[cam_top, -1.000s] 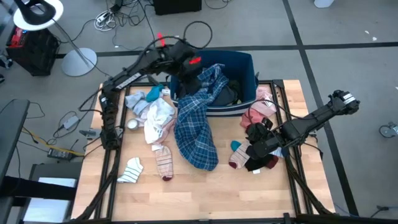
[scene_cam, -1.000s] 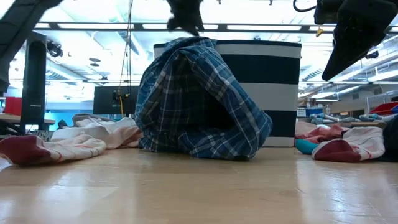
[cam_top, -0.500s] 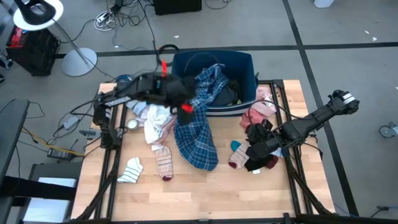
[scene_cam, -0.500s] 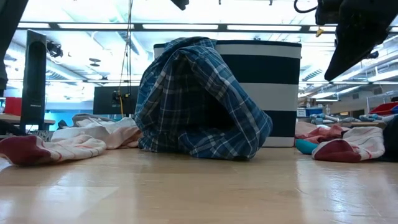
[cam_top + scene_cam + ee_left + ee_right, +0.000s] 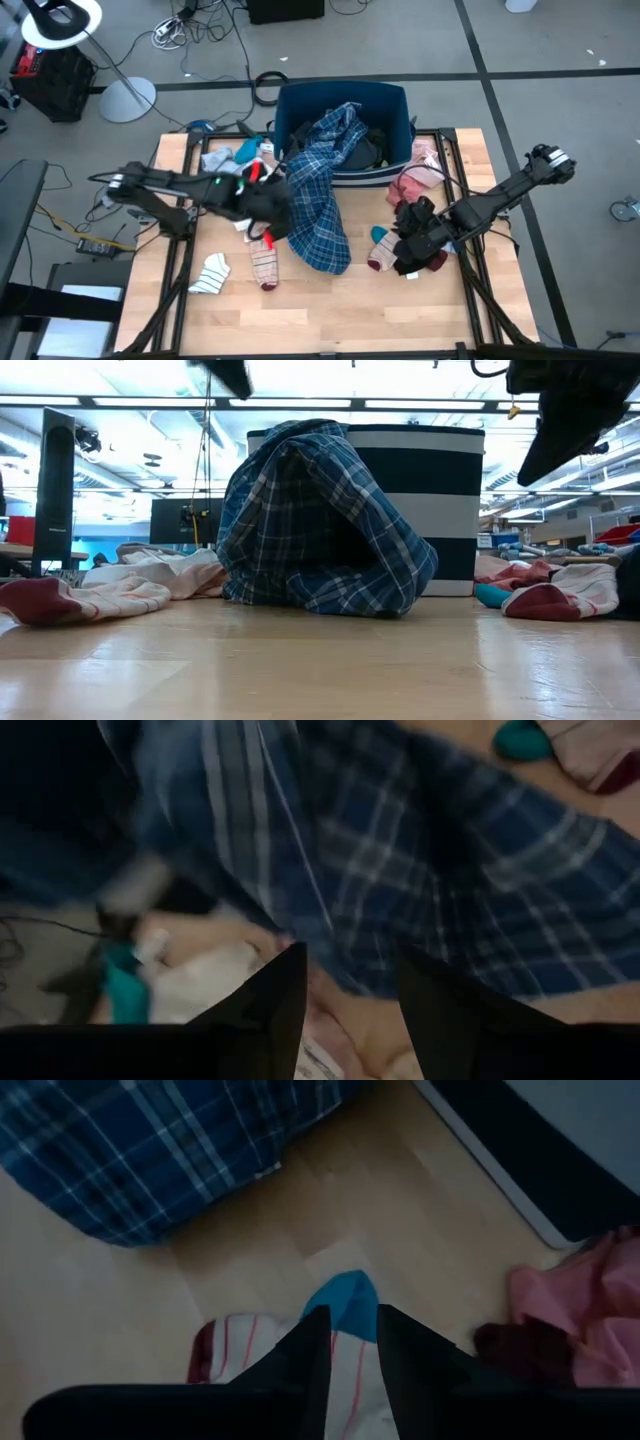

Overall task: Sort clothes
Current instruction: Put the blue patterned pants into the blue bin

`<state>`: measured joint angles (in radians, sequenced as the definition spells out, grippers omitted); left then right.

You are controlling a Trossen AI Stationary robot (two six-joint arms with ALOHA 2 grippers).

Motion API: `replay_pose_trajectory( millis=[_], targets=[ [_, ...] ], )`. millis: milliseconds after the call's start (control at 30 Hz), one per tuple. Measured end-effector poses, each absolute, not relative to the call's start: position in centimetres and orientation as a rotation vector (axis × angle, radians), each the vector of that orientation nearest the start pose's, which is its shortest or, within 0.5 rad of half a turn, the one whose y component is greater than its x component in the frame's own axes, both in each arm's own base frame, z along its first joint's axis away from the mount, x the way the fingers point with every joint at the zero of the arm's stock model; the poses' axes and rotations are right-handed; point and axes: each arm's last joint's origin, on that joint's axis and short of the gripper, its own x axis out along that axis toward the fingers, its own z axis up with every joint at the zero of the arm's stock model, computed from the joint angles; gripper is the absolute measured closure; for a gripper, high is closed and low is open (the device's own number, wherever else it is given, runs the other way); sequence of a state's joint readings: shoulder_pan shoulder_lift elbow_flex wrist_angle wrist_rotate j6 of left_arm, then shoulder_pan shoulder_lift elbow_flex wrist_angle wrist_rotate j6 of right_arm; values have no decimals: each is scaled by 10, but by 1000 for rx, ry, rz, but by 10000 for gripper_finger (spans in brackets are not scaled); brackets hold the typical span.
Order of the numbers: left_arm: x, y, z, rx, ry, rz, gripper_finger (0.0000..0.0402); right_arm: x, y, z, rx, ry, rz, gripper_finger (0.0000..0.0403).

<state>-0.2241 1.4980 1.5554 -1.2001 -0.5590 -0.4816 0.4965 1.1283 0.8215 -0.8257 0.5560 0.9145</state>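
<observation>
The blue plaid shirt (image 5: 315, 205) hangs over the front rim of the dark blue bin (image 5: 398, 100), and its lower half lies on the table; it also shows in the low view (image 5: 320, 510). My left gripper (image 5: 268, 215) hovers open just left of the shirt, above white and pink pieces (image 5: 250, 185); the left wrist view shows the gap between its fingers (image 5: 350, 1010). My right gripper (image 5: 405, 245) hovers slightly open over a striped sock with a teal toe (image 5: 345, 1300), well above the table in the low view (image 5: 560, 410).
Two striped socks (image 5: 210, 272) (image 5: 265, 265) lie near the table's front left. Pink pieces (image 5: 420, 175) lie right of the bin, and a dark garment (image 5: 420, 262) lies under my right arm. Dark clothes fill the bin. Bare wood (image 5: 340, 310) shows along the near edge.
My left gripper has swung from above the bin toward the table's near edge and a little left, coming down beside the plaid shirt over the white pieces. The shirt has stayed as it was.
</observation>
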Motion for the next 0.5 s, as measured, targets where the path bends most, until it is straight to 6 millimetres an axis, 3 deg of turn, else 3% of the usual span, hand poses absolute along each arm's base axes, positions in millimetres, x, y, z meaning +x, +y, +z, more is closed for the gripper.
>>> replay_pose_trajectory(
  millis=[233, 400, 500],
  targets=[
    [237, -54, 282, -168, 881, 571, 245, 204, 86, 231, 224, 809, -461, 319],
    [230, -56, 219, -306, 880, 475, 246, 229, 89, 214, 165, 841, -393, 328],
    [231, -56, 189, -343, 824, 448, 269, 244, 90, 200, 136, 888, -324, 365]
  ],
)
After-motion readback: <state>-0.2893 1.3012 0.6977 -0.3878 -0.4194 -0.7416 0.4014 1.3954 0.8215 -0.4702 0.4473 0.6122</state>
